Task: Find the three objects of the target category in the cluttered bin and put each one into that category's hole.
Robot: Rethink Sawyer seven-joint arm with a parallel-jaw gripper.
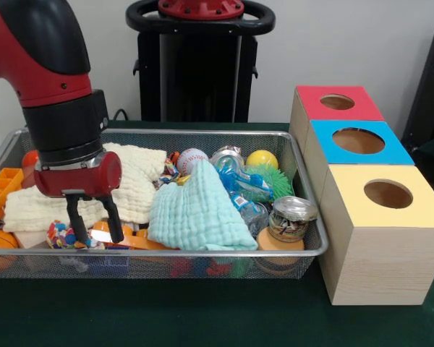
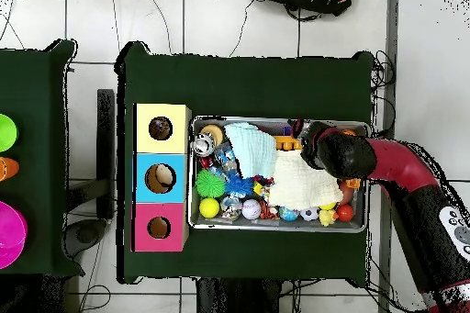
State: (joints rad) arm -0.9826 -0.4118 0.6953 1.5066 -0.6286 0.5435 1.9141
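1. From the front camera I see my gripper (image 1: 94, 219) lowered into the wire bin (image 1: 304, 170) at its left end, fingers spread apart and holding nothing, tips just above a multicoloured toy (image 1: 61, 236) beside the cream cloth (image 1: 134, 181). A mint cloth (image 1: 199, 213) lies mid-bin, with a baseball (image 1: 192, 160), yellow ball (image 1: 262, 159) and jar (image 1: 292, 217) near it
2. Right of the bin stand the red box (image 1: 338, 103), blue box (image 1: 358, 142) and yellow box (image 1: 388, 196), each with a round hole
3. From overhead, the arm (image 2: 404, 167) reaches over the bin's (image 2: 275, 226) right end; I cannot make out the fingers there
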